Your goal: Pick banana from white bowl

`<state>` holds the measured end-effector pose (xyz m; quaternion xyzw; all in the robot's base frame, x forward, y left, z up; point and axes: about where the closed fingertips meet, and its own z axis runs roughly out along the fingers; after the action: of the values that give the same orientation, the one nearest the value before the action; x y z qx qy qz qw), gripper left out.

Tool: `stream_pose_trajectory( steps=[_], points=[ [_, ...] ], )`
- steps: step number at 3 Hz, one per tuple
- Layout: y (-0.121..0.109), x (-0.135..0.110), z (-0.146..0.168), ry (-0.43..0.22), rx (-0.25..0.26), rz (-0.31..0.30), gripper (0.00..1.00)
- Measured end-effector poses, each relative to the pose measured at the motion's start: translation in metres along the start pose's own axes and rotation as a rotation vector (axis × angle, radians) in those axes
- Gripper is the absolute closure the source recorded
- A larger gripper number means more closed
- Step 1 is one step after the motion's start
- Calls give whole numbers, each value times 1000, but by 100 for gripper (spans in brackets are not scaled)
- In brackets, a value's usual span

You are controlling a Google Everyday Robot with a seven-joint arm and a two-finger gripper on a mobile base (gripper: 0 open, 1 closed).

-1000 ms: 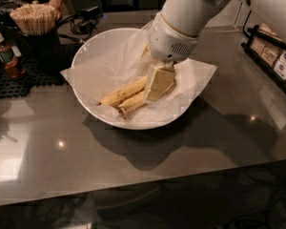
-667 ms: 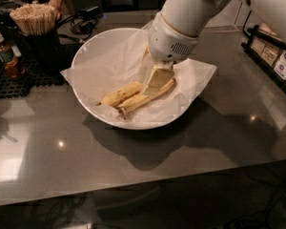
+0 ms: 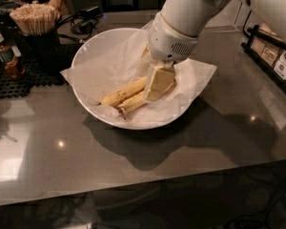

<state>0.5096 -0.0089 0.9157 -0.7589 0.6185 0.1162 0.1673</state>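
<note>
Where the pincer [image 3: 158, 82] dips into the white bowl [image 3: 86, 56], the banana [image 3: 123, 93] juts from behind it; its grip cannot be told.

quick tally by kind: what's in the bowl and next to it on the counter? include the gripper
Bananas: 2, the upper banana and the lower banana, both in the bowl
White bowl: 1
Paper liner: 1
Cup of wooden sticks: 1
Bottle: 1
Gripper: 1, down in the bowl over the bananas
Total: 7
</note>
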Motion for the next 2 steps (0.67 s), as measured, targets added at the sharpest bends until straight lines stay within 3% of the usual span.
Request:
stream_pose_trajectory(
  steps=[2],
  points=[
    [-1,8,6,2,8,35,47]
  ],
)
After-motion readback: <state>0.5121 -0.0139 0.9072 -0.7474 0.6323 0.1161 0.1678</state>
